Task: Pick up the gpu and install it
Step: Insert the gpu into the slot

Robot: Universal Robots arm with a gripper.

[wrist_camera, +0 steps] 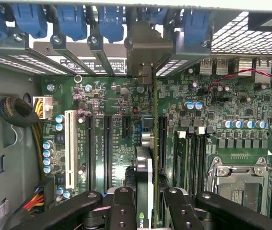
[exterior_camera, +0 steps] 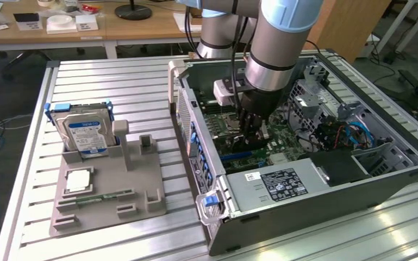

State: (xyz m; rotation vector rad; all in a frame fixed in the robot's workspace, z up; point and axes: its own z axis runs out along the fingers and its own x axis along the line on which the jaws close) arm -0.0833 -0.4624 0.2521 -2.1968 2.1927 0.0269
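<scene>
The gpu appears edge-on in the wrist view, a thin card with a black cooler. Its silver bracket stands against the case's rear slot openings. My gripper is shut on the card, one black finger on each side. The card stands on edge over the green motherboard, in line with the black expansion slots. Whether it sits fully in a slot I cannot tell. In the exterior view my gripper reaches down into the open computer case, low over the motherboard.
A white slot and the CPU socket flank the card. The power supply and blue cables crowd the case. On the exterior view's left a grey fixture holds a hard drive, a chip and a memory stick.
</scene>
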